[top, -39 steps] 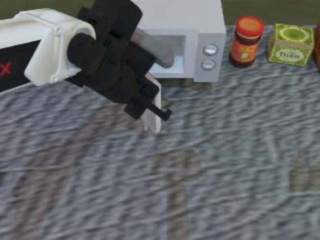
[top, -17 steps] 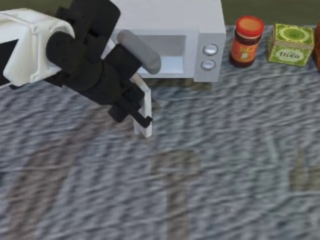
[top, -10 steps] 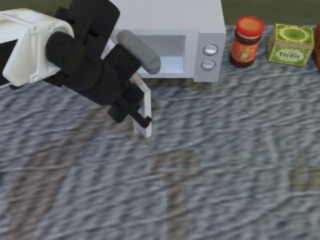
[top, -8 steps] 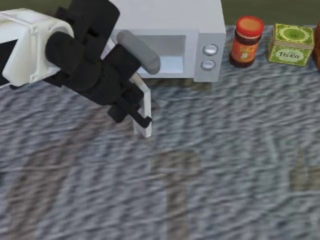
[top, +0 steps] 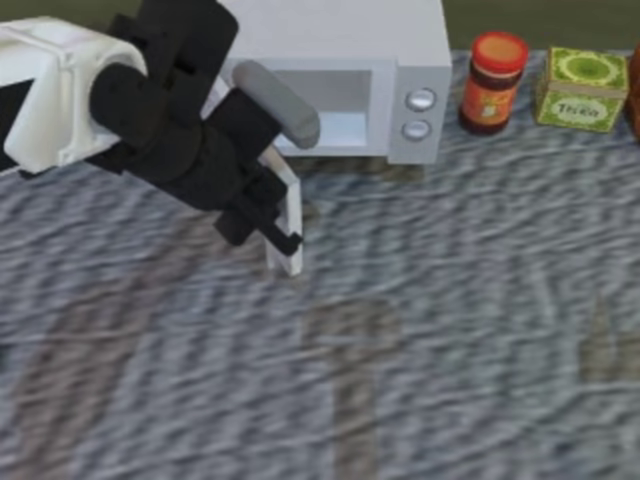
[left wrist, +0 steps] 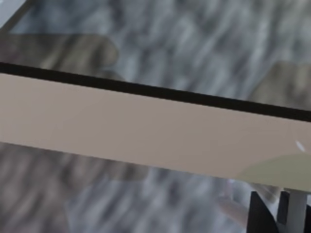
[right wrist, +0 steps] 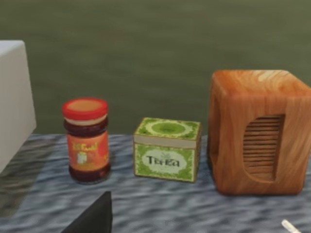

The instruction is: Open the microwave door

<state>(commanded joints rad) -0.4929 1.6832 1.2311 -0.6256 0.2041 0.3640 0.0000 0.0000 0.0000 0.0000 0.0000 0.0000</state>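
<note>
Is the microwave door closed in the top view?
No, the microwave door is swung out and the microwave cavity is visible.

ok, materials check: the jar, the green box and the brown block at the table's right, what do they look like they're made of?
Jar: looks like clear glass with dark red filling, glossy, red lid probably plastic or metal.
Green box: printed card or tin; flat matte faces with a label, cannot tell which.
Brown block: wood, by the visible grain and warm varnished sheen, with a slatted recess in its front.
</note>
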